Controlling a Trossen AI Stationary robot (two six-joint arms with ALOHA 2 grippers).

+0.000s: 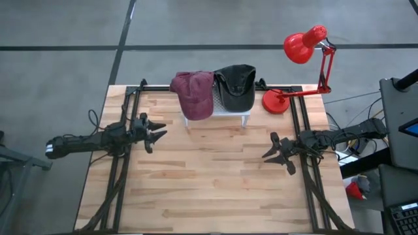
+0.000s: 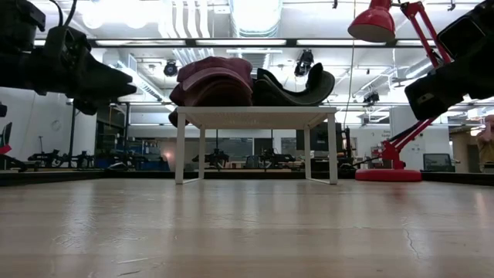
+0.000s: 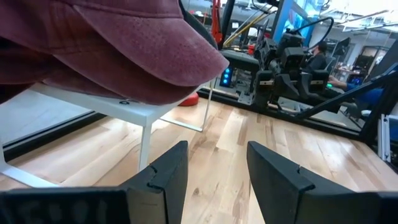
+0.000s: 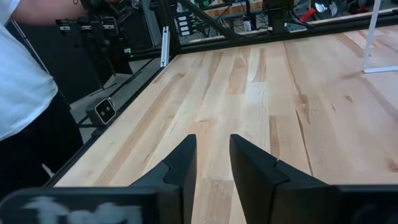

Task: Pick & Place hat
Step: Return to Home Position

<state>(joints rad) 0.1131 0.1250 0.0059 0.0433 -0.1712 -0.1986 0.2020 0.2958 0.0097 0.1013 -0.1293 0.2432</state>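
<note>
Caps: the red caps (image 1: 193, 93) lie stacked on the left half of the shelf (image 1: 217, 99), upper centre of the high view. They are maroon cloth, soft and rumpled, and the brims overhang the shelf's near edge. In the left wrist view two brims show layered one over the other. The black cap (image 1: 236, 86) lies just beside them on the shelf's right half, touching them, its brim curving upward in the low view.

Shelf: a small white stand on thin legs, with a mesh top, at the table's far edge.

Left gripper (image 1: 163, 130): centre left of the high view, over the table (image 1: 209, 189), near the shelf's left legs and apart from them. Fingers partly open; nothing between them, nothing touched. The arm lies low and level, reaching in from the left edge.

Right gripper (image 1: 268, 151): centre right of the high view, well apart from the shelf. Fingers parted by a narrow gap and holding nothing. The arm reaches in level from the right edge.

Table: pale wooden planks, smooth, with dark rails along both sides.

Lamp (image 1: 304, 46): red, glossy, jointed, its round base at the table's upper right corner.

Person (image 4: 18, 81): white top, dark trousers, standing beyond the table's edge in the right wrist view.
</note>
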